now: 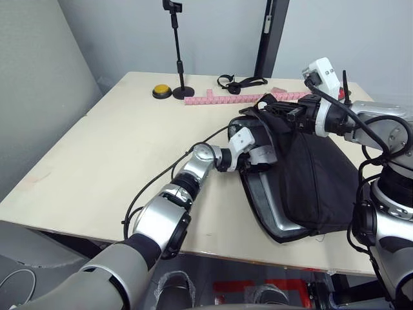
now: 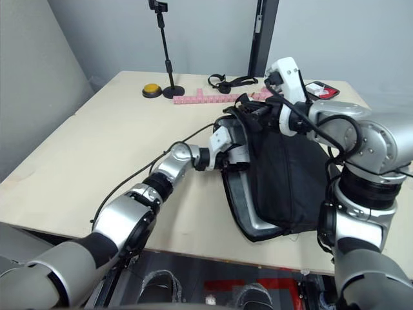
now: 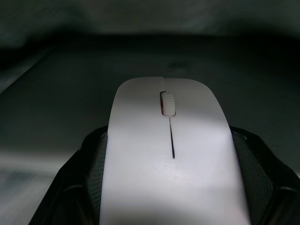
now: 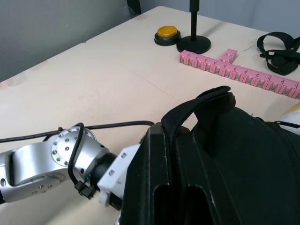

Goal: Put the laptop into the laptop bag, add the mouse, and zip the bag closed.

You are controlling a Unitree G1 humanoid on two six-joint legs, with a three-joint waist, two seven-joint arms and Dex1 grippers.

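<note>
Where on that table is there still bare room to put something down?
The widest bare stretch of the table runs along the robot's left, from the yellow button and black stand down to the near edge. It gets crowded on the right: the laptop bag and both arms sit there, with the pink strip and black strap behind.

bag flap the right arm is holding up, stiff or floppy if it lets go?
Probably floppy: the laptop bag is soft black fabric, creasing where the right end effector lifts it. It would likely sag onto the left end effector holding the mouse. Its handle stands up in an arch.
</note>
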